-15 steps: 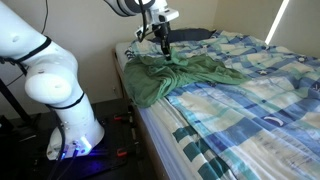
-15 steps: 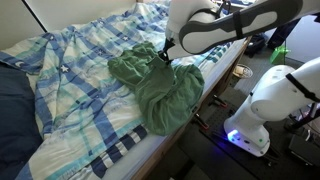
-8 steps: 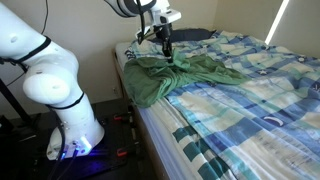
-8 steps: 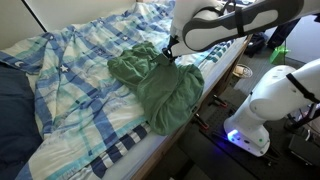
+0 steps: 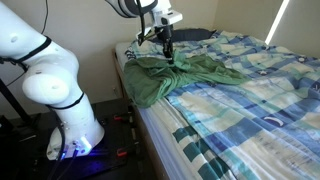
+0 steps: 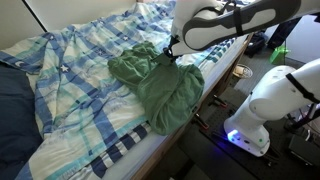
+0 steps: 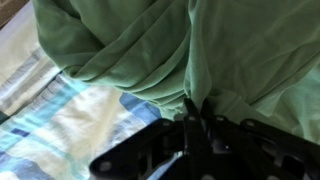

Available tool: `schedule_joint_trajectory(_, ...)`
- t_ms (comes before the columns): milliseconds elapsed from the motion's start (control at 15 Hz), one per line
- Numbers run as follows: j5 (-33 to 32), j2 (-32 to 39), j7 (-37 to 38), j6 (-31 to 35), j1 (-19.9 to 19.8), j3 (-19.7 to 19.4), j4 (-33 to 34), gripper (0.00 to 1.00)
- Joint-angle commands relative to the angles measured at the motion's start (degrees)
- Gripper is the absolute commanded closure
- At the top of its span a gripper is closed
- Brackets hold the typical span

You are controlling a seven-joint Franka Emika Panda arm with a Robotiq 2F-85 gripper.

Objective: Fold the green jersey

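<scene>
The green jersey (image 5: 180, 78) lies rumpled on the checked bedspread near the bed's edge, with part of it hanging over the side in both exterior views (image 6: 160, 90). My gripper (image 5: 167, 58) comes down from above onto its middle (image 6: 170, 56). In the wrist view the fingers (image 7: 197, 118) are shut on a pinched ridge of the green jersey (image 7: 150, 45), and the fabric is drawn up into folds around them.
The blue-white-green checked bedspread (image 5: 250, 90) covers the bed (image 6: 70, 70). A dark blue pillow (image 6: 12, 115) lies at one end. The robot's white base (image 5: 60, 100) stands on a black platform beside the bed (image 6: 262, 110).
The gripper has moved slightly sideways with the pinched fabric in the first half second. Since then it has kept moving slightly.
</scene>
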Motion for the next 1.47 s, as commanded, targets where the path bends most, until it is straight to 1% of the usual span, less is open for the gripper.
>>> schedule_joint_trajectory(0, 1.68, 0.42, -1.76, 0.75, -2.41, -1.52, 0.17, 0.98)
schedule_joint_trajectory(333, 1.64, 0.41, -1.88, 0.63, -4.78, -3.57, 0.28, 0.98)
schedule_joint_trajectory(733, 2.55, 1.32, -1.80, 0.50, -4.58, -3.62, 0.25, 0.98)
schedule_joint_trajectory(800, 2.45, 1.51, -1.78, 0.05, -4.56, -3.40, 0.31, 0.67)
schedule_joint_trajectory(867, 2.40, 1.62, -1.59, -0.07, -4.53, -3.17, 0.32, 0.66)
schedule_joint_trajectory(933, 2.18, 1.60, -1.26, -0.26, -4.53, -2.82, 0.32, 0.61)
schedule_joint_trajectory(1133, 1.91, 1.15, -0.75, -0.84, -4.34, -2.09, 0.38, 0.37)
schedule_joint_trajectory(1400, 1.50, -0.65, 0.07, -2.30, -3.90, -0.36, 0.35, 0.09)
